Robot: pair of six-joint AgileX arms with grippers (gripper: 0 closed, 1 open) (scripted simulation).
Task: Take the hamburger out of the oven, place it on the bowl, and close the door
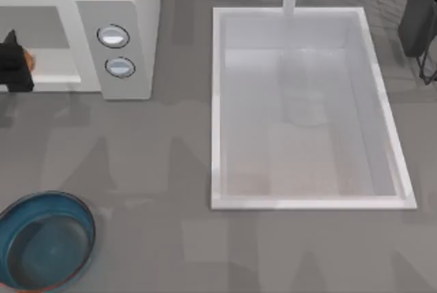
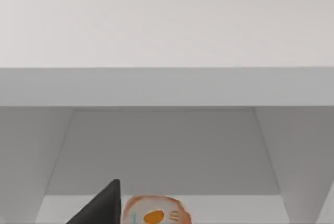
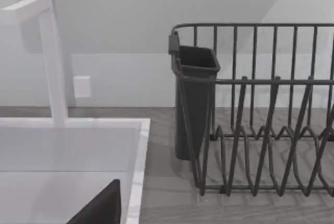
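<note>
White boxy oven (image 1: 116,33) stands at the grey tabletop's (image 1: 150,156) rear left. Left hand (image 1: 13,61) reaches into its cavity beside the small pale orange-patched hamburger (image 2: 155,211); grip state cannot be told. Round teal-blue bowl (image 1: 44,238) sits front left.

The white boxy oven (image 1: 130,6) looked like smooth, matt painted casing, its two round silver-blue knobs (image 1: 113,36) glossy like polished metal. The small pale bun of the hamburger (image 2: 155,212) had a soft, dull crust with orange-brown patches. The round teal-blue bowl (image 1: 13,219) shone like glazed ceramic. The large white rectangular sink (image 1: 220,102) seemed smooth, faintly speckled inside. The grey table (image 1: 157,156) was matt. The dark wire dish rack (image 3: 271,130) looked like coated metal.
</note>
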